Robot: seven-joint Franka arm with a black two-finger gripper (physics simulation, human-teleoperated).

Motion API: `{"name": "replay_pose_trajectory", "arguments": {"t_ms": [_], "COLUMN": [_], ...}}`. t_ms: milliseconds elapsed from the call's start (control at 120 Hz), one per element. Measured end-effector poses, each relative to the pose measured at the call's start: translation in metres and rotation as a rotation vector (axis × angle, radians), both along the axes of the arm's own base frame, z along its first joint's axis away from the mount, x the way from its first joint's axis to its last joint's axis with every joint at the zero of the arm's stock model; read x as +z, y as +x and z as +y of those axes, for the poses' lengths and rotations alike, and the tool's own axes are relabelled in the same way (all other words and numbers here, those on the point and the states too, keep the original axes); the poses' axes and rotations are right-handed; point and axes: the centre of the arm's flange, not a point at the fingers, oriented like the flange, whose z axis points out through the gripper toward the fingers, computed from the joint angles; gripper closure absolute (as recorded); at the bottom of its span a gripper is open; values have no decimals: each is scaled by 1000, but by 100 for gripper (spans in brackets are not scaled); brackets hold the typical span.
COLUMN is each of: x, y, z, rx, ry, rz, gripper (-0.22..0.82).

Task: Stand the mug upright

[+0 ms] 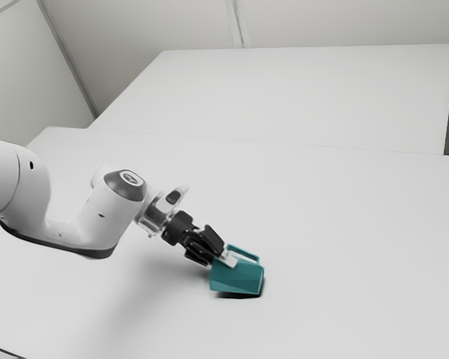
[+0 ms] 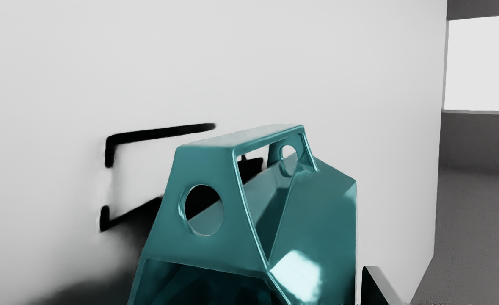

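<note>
A teal mug [image 1: 236, 278] lies on its side on or just above the white table, its handle on the upper side in the exterior view. My gripper [image 1: 226, 259] reaches down to it from the exterior view's left, at the mug's upper left end. In the wrist view the mug [image 2: 317, 216] has its dark mouth facing my hand and its angular, holed handle standing out from the body. Part of my gripper [image 2: 375, 290] shows beside the outer wall near the mouth. Whether it grips the wall is hidden.
The white table [image 1: 344, 247] extends around the mug, with another white surface [image 1: 299, 97] behind it. Pale walls [image 1: 157, 22] stand at the back. Dark shadows of the mug and handle fall on the table.
</note>
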Motion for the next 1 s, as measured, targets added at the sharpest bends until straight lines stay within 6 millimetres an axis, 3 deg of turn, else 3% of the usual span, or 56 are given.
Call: {"name": "replay_pose_trajectory", "arguments": {"t_ms": [308, 508, 642, 792, 867, 1000], "x": [14, 63, 123, 186, 200, 203], "y": [1, -1, 9, 31, 37, 41], "z": [-14, -21, -21, -12, 0, 21], "rx": [-41, -66, -151, -297, -331, -345], "ry": [-40, -46, 57, 324, 461, 662], "rz": [-70, -178, -291, -382, -385, -347], "gripper": [73, 76, 77, 77, 77, 77]}}
